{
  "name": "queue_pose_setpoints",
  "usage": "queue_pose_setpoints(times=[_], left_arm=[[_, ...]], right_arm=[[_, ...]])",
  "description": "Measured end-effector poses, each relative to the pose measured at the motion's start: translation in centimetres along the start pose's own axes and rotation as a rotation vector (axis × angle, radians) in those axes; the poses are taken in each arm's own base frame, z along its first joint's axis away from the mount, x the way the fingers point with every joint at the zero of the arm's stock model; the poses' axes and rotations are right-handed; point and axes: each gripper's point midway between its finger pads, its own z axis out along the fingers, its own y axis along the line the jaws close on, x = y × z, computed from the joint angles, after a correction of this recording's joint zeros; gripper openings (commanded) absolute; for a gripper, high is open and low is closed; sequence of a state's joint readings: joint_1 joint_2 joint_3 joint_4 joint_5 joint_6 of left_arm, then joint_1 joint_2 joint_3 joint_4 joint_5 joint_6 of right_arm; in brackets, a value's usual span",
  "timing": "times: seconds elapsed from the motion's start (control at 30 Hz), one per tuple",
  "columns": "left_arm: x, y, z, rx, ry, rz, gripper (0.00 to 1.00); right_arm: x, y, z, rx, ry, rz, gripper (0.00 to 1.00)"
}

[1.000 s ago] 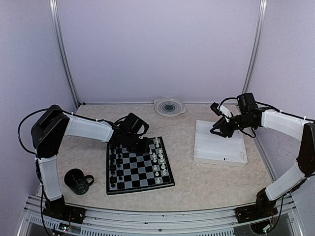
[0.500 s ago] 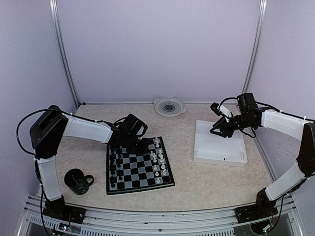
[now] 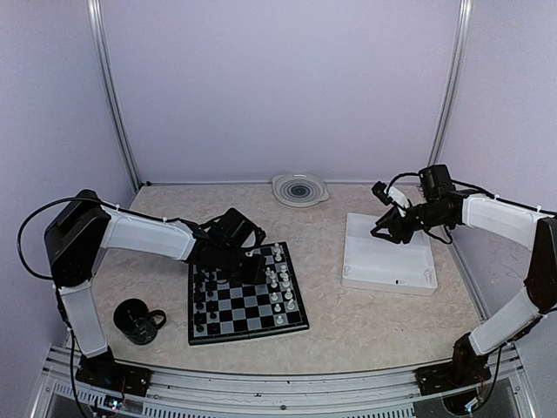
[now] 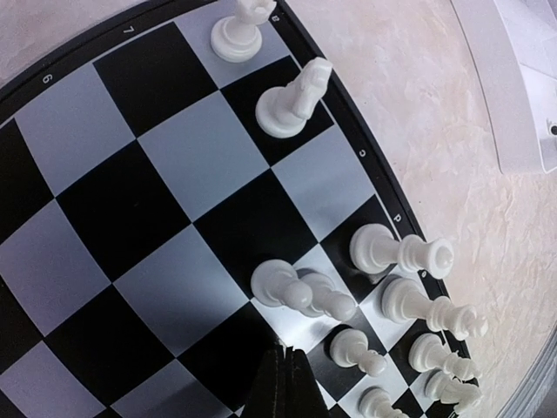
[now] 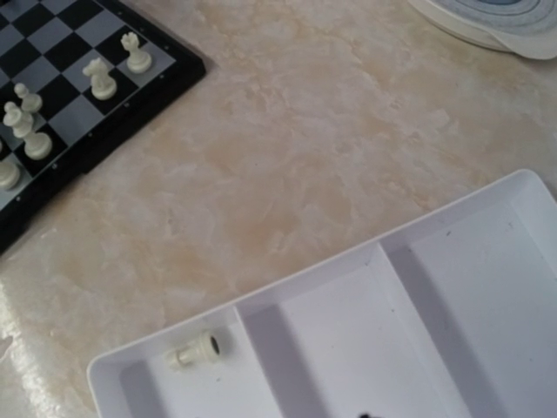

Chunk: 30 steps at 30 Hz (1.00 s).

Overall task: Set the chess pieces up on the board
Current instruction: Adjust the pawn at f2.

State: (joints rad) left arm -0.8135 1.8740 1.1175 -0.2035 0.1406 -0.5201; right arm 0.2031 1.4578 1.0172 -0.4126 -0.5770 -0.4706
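Marbled tabletop, lilac walls. board sits left of centre, well apart from tray. white pieces stand along its right side, black pieces along its left. Versus half a second ago, I see left arm's elbow swung out and lower, and left gripper nudged nearer over board's far rows. Its jaws look pressed together in wrist view, nothing seen between. right gripper unchanged above tray; its jaw opening I cannot tell. One white piece lies on its side in tray's corner compartment.
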Motion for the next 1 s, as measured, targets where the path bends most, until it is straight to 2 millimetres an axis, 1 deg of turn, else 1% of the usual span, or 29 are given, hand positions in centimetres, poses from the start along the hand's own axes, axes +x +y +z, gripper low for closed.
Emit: queue_pose_setpoints(times=[0.37,0.63,0.87,1.0], left_arm=[[-0.9,0.4,0.7,-0.005,0.0,-0.003,0.0],[-1.6,1.1,0.9,-0.008,-0.008,-0.02,0.0],[-2.3,1.0,1.3,-0.001,-0.019,-0.023,0.0],[-2.3,1.0,1.4,0.001,-0.02,-0.028,0.0]], right_arm=[[0.0,0.0,0.0,0.001,0.0,-0.001,0.38],[0.0,0.0,0.0,0.001,0.0,-0.003,0.38],[0.0,0.0,0.0,0.001,0.0,-0.003,0.38],[0.0,0.0,0.0,0.002,0.001,-0.003,0.39]])
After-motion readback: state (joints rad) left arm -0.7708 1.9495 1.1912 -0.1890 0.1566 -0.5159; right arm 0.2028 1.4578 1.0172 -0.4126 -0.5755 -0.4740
